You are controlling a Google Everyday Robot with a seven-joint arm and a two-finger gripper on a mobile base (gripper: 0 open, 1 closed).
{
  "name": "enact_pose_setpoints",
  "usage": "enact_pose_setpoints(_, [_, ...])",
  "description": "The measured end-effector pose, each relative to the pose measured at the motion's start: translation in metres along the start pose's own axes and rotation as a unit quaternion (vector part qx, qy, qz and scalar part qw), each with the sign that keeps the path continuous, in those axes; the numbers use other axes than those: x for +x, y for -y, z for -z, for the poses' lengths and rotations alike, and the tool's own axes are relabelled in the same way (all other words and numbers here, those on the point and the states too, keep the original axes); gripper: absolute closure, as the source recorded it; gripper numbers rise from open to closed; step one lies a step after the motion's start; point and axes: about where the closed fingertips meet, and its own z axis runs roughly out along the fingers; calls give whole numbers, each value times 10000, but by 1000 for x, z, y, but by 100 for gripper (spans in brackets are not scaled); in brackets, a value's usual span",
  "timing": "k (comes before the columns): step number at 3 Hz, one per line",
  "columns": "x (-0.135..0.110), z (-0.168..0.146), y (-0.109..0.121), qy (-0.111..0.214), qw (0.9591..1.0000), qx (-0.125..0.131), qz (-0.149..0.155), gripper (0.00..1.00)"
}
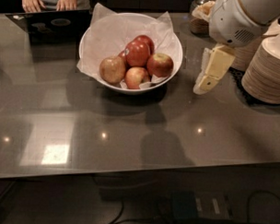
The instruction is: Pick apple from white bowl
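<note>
The white bowl [102, 38], lined with crinkled white paper, stands at the back middle of the grey table. It holds several apples. The deep-red apple [137, 53] with a small pale sticker lies on top in the middle. A yellowish-brown apple [112, 69] lies at its left, and blushed apples [160, 64] lie at the right and front. My gripper [203, 84] hangs from the white arm to the right of the bowl, above the table, pointing down and left. It is apart from the bowl and holds nothing that I can see.
Stacks of pale paper plates [269, 67] stand at the right, close behind my arm. A dark laptop [51, 23] with a person's hands [47, 0] on it is at the back left. The table's front edge [138, 171] runs across, with cables below.
</note>
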Motion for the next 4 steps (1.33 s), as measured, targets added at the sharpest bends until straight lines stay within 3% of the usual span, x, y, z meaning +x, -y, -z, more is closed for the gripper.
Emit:
enact_pose_setpoints(1, [-33,-22,20,517,9985,96,173,0])
enact_pose_setpoints(3, [-59,-51,43,898,9955,171,231,38])
enact_pose_setpoints(4, [-65,-63,54,964,9946,255,304,35])
